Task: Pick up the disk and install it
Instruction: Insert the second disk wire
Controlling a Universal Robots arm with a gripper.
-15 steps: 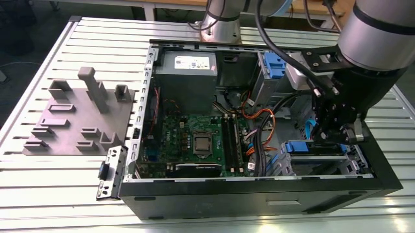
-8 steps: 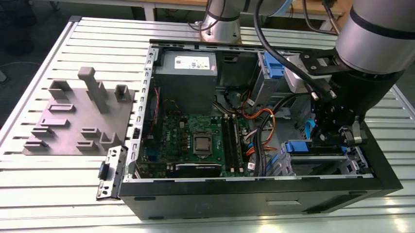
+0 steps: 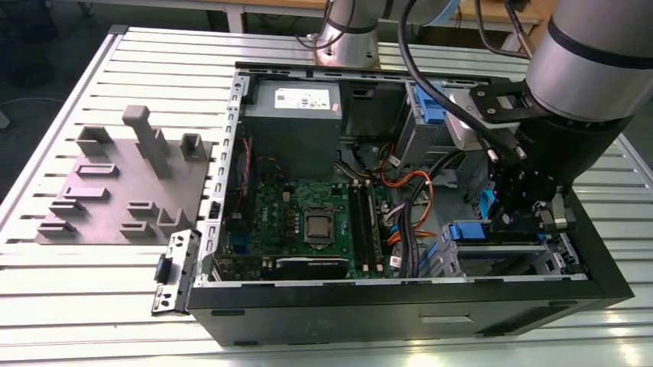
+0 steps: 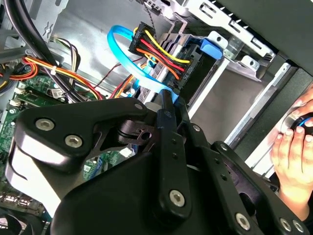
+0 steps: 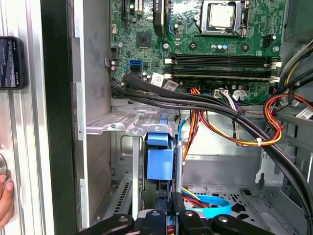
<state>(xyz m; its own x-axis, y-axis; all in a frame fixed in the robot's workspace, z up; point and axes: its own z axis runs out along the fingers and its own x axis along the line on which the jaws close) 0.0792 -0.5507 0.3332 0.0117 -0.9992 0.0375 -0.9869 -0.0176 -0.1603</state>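
the end effector is down inside the open computer case by the tabletop's front edge, its fingers closed narrowly on the blue bracket of the disk, which stands on edge in the drive cage beside the motherboard.

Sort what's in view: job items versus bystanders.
Job: disk, the tool close to it, drive cage.
Bystanders: power supply, motherboard, grey fixture plate, person's hand.
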